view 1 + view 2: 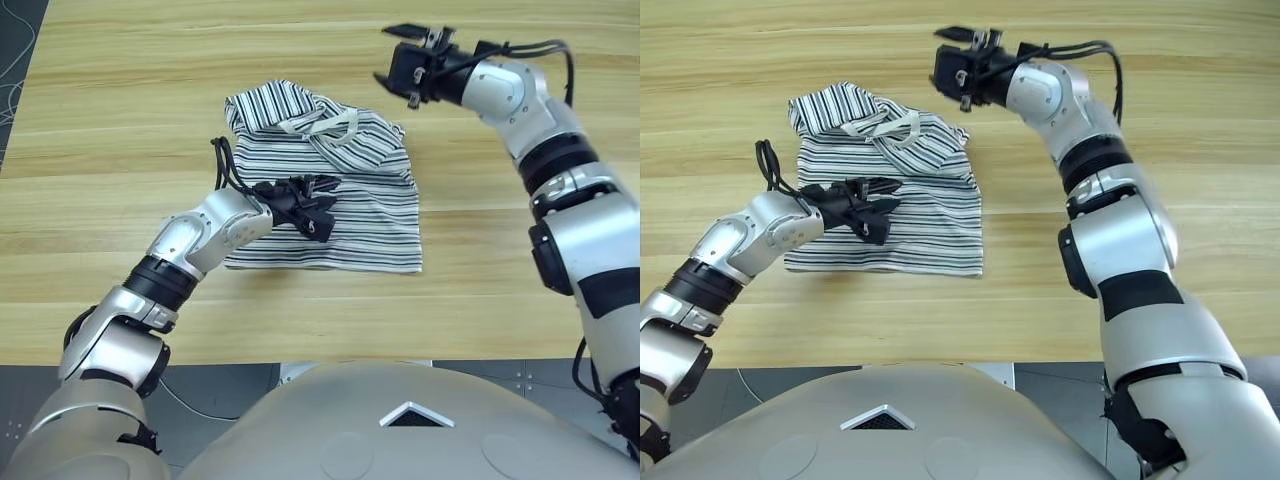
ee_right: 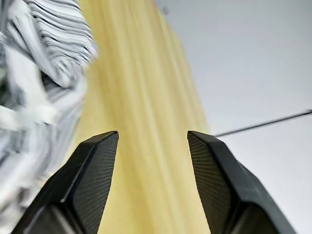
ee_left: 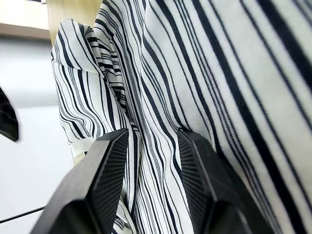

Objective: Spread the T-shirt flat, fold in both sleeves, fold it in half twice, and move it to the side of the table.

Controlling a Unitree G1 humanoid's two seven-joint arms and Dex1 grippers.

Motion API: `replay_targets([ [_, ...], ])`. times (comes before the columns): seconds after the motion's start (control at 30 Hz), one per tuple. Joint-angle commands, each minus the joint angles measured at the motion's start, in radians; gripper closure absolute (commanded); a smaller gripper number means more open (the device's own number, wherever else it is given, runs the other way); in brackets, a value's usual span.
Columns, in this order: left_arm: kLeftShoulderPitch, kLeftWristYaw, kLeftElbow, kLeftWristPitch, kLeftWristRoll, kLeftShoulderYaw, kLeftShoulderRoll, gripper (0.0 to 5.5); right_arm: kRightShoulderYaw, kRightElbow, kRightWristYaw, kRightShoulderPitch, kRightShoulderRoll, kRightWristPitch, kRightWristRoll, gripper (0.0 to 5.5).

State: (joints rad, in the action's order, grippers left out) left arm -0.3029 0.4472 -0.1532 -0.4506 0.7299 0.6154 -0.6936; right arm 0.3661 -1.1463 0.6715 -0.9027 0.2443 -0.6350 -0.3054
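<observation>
The folded T-shirt (image 1: 375, 210) could be dragged askew by the part-open left hand (image 1: 326, 208) resting on it; the right hand (image 1: 388, 55) is held open, empty.

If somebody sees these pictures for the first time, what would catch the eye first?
Most striking is the striped T-shirt, partly folded and rumpled at its far end, lying in the middle of the wooden table. The left gripper is open, low over the shirt's left part, while the right gripper hangs open in the air beyond its far right corner.
</observation>
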Motion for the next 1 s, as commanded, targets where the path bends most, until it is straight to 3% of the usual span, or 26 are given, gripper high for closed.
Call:
replay_targets([
  [0.03, 0.062, 0.110, 0.045, 0.008, 0.041, 0.029, -0.048, 3.63, -0.026, 0.177, 0.331, 0.132, -0.006, 0.109, 0.173, 2.87],
  [0.17, 0.091, 0.127, 0.075, 0.017, 0.041, 0.018, -0.059, 3.63, -0.017, 0.415, 0.467, 0.239, 0.005, 0.275, 0.259, 2.87],
  [0.37, 0.145, 0.139, 0.127, 0.023, 0.048, 0.004, -0.079, 3.63, -0.004, 0.512, 0.424, 0.283, 0.017, 0.375, 0.221, 2.87],
  [0.63, 0.221, 0.165, 0.214, 0.035, 0.054, -0.019, -0.115, 3.63, 0.030, 0.204, 0.171, 0.168, 0.026, 0.297, 0.043, 2.87],
  [0.83, 0.239, 0.170, 0.247, 0.062, 0.057, -0.030, -0.098, 3.63, 0.138, -0.055, -0.066, 0.058, 0.035, 0.235, -0.154, 2.87],
  [1.0, 0.278, 0.160, 0.268, 0.092, 0.059, -0.040, -0.088, 3.63, 0.224, -0.183, -0.251, -0.020, 0.029, 0.301, -0.286, 2.87],
])
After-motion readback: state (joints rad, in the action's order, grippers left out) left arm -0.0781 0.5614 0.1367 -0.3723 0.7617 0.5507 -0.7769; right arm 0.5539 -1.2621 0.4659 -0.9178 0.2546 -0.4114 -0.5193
